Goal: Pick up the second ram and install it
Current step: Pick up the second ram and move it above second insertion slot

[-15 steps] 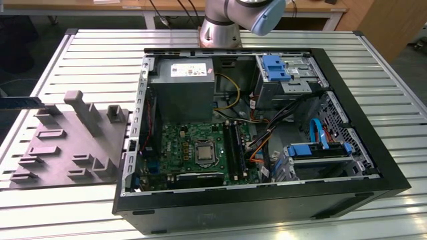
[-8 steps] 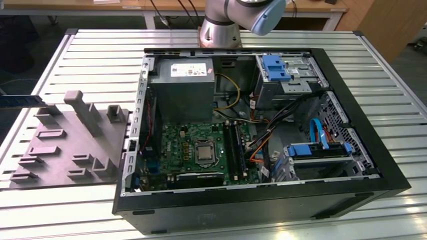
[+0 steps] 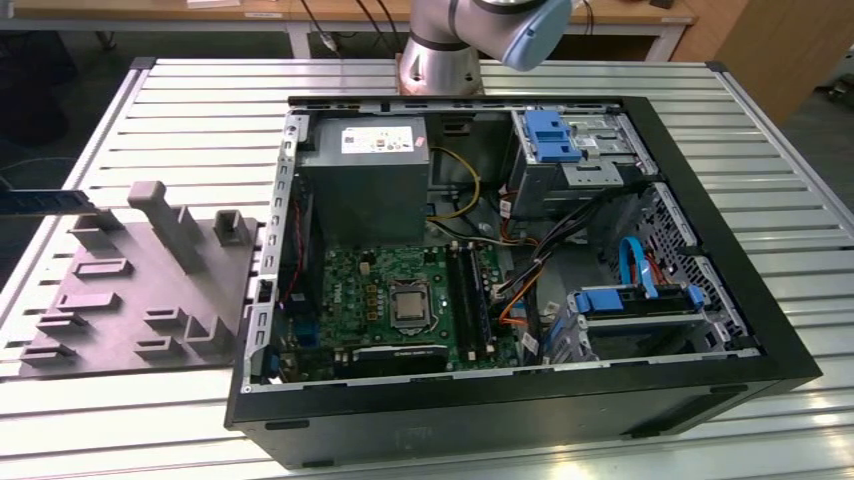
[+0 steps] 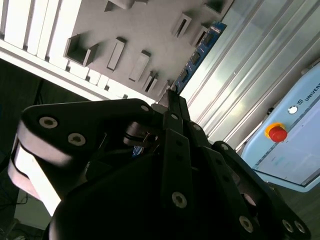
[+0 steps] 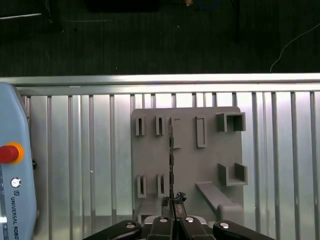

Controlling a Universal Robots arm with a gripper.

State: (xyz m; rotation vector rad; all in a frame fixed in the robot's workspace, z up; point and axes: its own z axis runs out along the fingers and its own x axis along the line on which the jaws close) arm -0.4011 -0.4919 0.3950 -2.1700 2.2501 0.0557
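The second ram [image 3: 43,198] is a thin dark blue board hanging level in the air above the grey holder plate [image 3: 134,300], at the exterior view's left. In the second wrist view the ram [image 4: 200,52] sticks out from my gripper [image 4: 167,97], which is shut on one end of it. The first wrist view shows the ram [image 5: 171,150] edge-on as a thin dark line over the holder plate [image 5: 205,170], running out from my gripper [image 5: 173,201]. The open computer case [image 3: 694,300] lies at the exterior view's right, apart from the ram.
Inside the case are the green motherboard [image 3: 387,290] with long black slots [image 3: 465,290], a grey power-supply box [image 3: 363,180], cables and blue drive brackets [image 3: 550,135]. A pale blue pendant with a red button [image 5: 10,152] lies on the slatted metal table [image 3: 200,120] beside the plate.
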